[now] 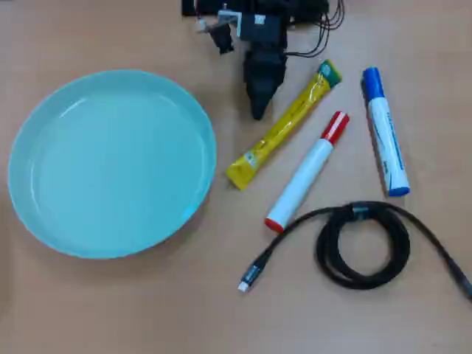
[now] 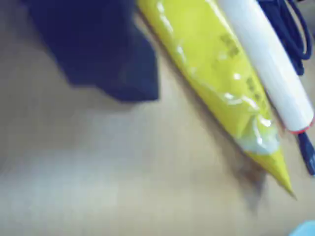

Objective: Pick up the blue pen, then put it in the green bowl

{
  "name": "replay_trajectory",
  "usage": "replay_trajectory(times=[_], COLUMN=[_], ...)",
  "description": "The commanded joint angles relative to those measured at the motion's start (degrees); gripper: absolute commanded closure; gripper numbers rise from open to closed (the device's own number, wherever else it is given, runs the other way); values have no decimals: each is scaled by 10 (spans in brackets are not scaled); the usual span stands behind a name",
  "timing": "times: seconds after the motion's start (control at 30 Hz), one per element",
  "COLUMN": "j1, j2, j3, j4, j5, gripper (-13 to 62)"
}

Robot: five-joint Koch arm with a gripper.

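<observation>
gripper (image 1: 258,109) sits low at the top centre of the overhead view, tip pointing down-frame, carrying nothing; its jaws stack into one dark wedge there and the wrist view shows them only as a blurred dark mass, so I can't tell if they're spread or pressed together. blue pen (image 1: 385,133) lies flat on the worktop (image 1: 147,310) at the far right of the overhead view, blue cap toward the top, untouched and well apart from the gripper. green bowl (image 1: 110,162) is empty at the left, so nothing is done yet and the carry has to cross the whole layout. Between gripper and pen: a yellow sachet (image 1: 284,127) lying diagonally just beside the gripper tip, then the red-capped marker (image 1: 308,171) roughly parallel to it. The wrist view is filled by that sachet (image 2: 216,83) and the white barrel (image 2: 270,69), so the camera is on the wrong objects. A coiled black cable (image 1: 361,243) sits below the pen's lower end, near but apparently not touching. My read: swing right past sachet and red marker, and grab mid-barrel across the pen's width; the risk is taking the similar red marker or nudging the sachet
</observation>
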Motion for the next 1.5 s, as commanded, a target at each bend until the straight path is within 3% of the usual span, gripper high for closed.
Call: replay_trajectory(times=[0.0, 0.9, 1.47], j1=[-28, -29, -113], j2=[56, 55, 58], j3=[18, 4, -319], j4=[98, 115, 566], j5=[-10, -9, -2], gripper=[572, 572, 571])
